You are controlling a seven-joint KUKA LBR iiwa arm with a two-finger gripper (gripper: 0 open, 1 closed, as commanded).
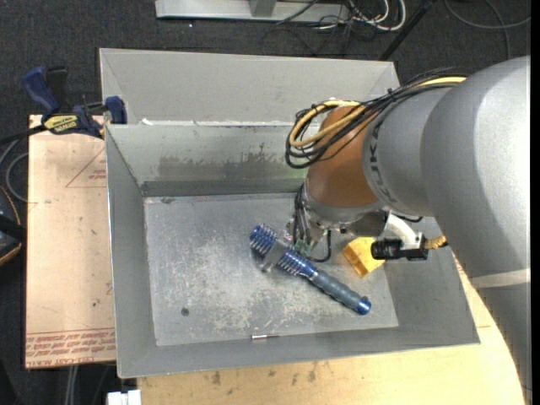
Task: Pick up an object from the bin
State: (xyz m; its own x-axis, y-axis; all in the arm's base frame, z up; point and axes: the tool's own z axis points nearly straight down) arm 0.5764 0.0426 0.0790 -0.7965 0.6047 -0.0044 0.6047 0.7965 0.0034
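The gripper [301, 241] is hanging low over the middle of the bin [211, 310], right above the bristled head of a blue brush [336, 288] whose handle is pointing toward the bin's near right corner. Whether the gripper is open or closed, or gripping anything, cannot be told, because the orange cover [342, 171] and looping cables [325, 125] on the wrist are hiding it. The blue bristled piece [263, 240] at the left is the end of the same brush head. A yellow block [356, 258] is sitting beside the gripper, toward the right wall. Dark lettering [375, 163] on the arm's grey casing is showing only partly and is not readable.
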